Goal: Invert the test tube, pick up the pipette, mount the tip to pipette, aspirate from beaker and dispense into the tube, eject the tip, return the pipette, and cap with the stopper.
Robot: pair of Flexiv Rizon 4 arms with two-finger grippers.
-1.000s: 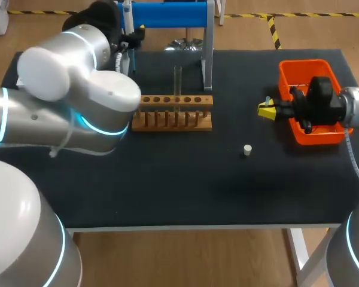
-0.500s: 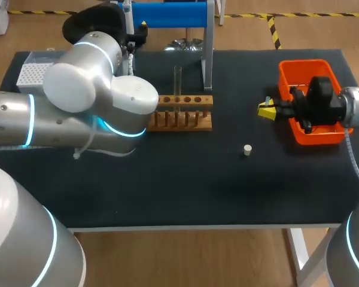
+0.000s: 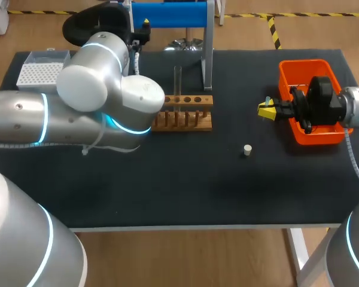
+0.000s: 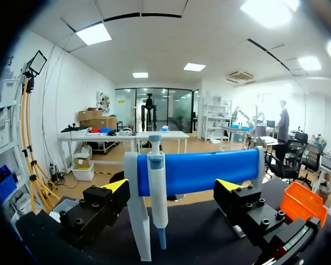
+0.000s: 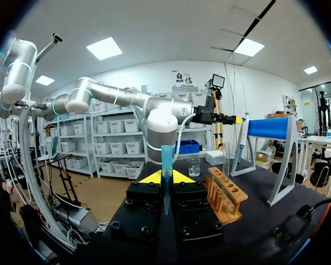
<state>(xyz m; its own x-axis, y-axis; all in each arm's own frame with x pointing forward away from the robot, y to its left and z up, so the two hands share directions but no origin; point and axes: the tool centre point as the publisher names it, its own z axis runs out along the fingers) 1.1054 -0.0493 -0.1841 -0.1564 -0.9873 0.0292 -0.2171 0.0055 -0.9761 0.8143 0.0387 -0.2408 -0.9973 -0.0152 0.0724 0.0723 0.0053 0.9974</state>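
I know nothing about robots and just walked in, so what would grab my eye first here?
The big silver left arm, ringed in glowing blue, fills the table's left, its jaws open either side of a pipette hanging on a blue stand. At the right, the right arm, by a bright orange bin, has its jaws shut on a blue tip.

Your table (image 3: 185,191) is black. The bin (image 3: 299,69) at its right edge is orange. The rack (image 3: 188,100) is brown wood, the stand (image 3: 167,13) bright blue. The tip box (image 3: 39,70) is white with a grid of dots. The stopper (image 3: 247,150) is cream, the tip (image 5: 166,165) blue-green. Your left arm (image 3: 78,89) is silver with glowing blue rings; its fingertips (image 4: 119,185) are yellow.
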